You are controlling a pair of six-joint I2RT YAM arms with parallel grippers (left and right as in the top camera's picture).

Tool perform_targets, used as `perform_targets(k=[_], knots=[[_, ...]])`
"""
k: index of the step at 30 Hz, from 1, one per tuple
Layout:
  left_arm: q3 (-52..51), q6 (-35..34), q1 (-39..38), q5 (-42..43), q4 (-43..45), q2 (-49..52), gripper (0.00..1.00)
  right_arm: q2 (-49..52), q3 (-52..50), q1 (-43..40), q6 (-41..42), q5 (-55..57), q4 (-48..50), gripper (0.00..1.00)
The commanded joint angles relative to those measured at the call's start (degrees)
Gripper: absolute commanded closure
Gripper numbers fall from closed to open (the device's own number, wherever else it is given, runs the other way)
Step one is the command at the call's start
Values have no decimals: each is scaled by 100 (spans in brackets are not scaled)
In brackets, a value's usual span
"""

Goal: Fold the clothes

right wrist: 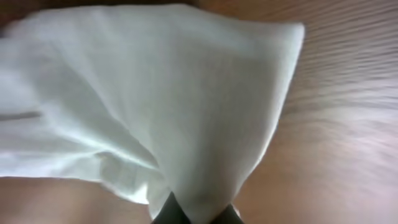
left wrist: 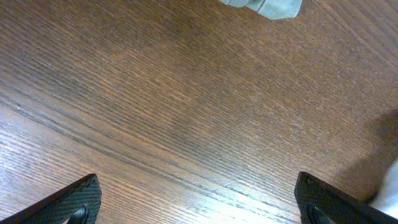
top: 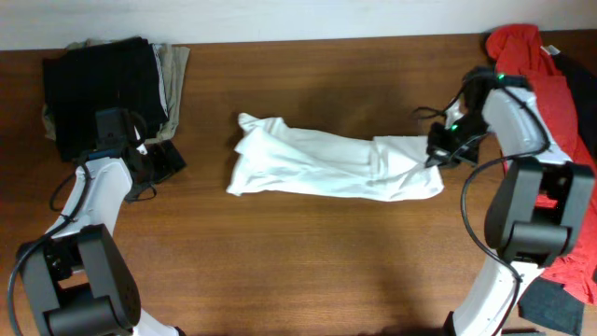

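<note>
white t-shirt [right wrist: 174, 112] cloth fills the right wrist view, one end pinched in the closed right gripper [right wrist: 194, 214], the rest lying crumpled across the middle of the table [top: 308, 271]. thin, light and limp, it will likely sag and drag, so a hem or corner seems the best hold. left gripper [left wrist: 199, 202] hangs wide and empty over bare wood near the black and khaki folded pieces [top: 103, 79], and the red shirt [top: 546, 65] heaped at the table's right edge could snag a backward pull.

I can read no text, label, brand or number in any of my three views; the red cloth [top: 518, 47] at the worktop's [top: 308, 252] right edge is too crumpled to show legible lettering
</note>
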Motion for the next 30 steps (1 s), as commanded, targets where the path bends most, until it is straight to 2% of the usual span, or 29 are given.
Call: perform_targets(k=[1, 7, 11, 16, 17, 19, 20, 23, 27, 28, 30], knots=[[-42, 7, 24, 46, 15, -35, 1, -487, 601, 264, -103, 310, -315, 96], [-42, 7, 24, 46, 31, -35, 1, -444, 614, 1429, 210, 306, 404, 96], [-42, 7, 24, 46, 28, -35, 1, -254, 575, 2315, 380, 415, 778, 90], [-42, 7, 24, 46, 31, -35, 1, 186, 570, 2970, 719, 433, 1058, 86], [-42, 7, 24, 48, 31, -35, 1, 247, 570, 3104, 828, 431, 1137, 80], [-42, 7, 24, 46, 28, -35, 1, 341, 564, 3370, 962, 455, 1307, 21], [-42, 7, 24, 46, 28, -35, 1, 341, 566, 3473, 957, 457, 1381, 10], [-42, 7, 24, 46, 26, -35, 1, 334, 813, 3440, 953, 459, 1217, 6], [-42, 7, 24, 46, 26, -35, 1, 326, 1342, 2953, 955, 417, 800, 5], [-42, 7, 24, 46, 28, -35, 1, 326, 1360, 2780, 953, 219, 824, 14], [-42, 7, 24, 46, 33, -35, 1, 328, 1283, 2658, 951, 109, 837, 45]])
